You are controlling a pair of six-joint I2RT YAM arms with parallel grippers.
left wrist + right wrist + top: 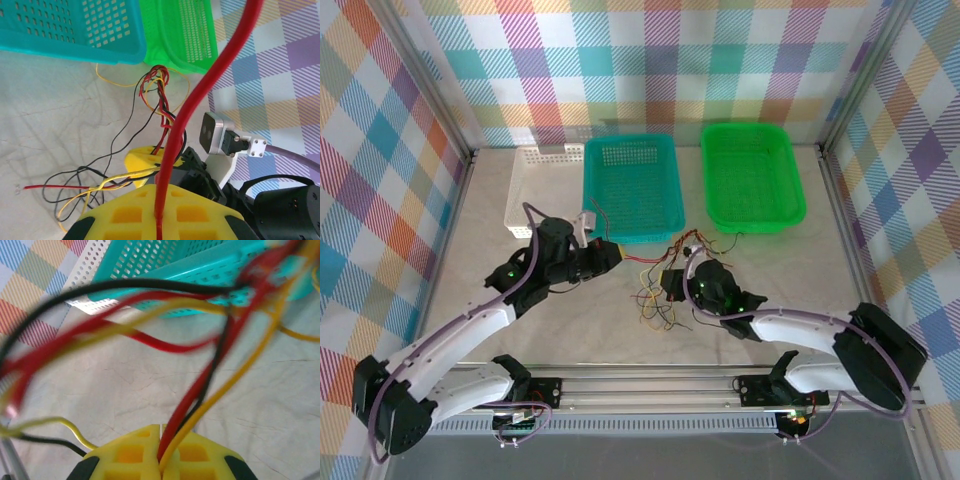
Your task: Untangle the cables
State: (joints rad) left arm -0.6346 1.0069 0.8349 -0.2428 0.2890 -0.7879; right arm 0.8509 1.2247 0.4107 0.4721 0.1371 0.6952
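Observation:
The cables [655, 300] are thin red, black and yellow wires lying tangled on the table between my two grippers, in front of the baskets. My left gripper [612, 256] is shut on one red cable [200, 95], which rises from between its yellow pads [200, 212]. My right gripper [674, 284] is shut on a red, a black and a yellow cable [195, 405] together. These strands run up from its closed fingertips [135, 452] toward the knot [157, 87]. The right gripper's yellow finger [140, 159] sits just beyond my left gripper.
A teal basket [632, 185] stands behind the tangle, a green basket [750, 175] to its right and a white basket [542, 190] to its left. Checked walls close in the table on three sides.

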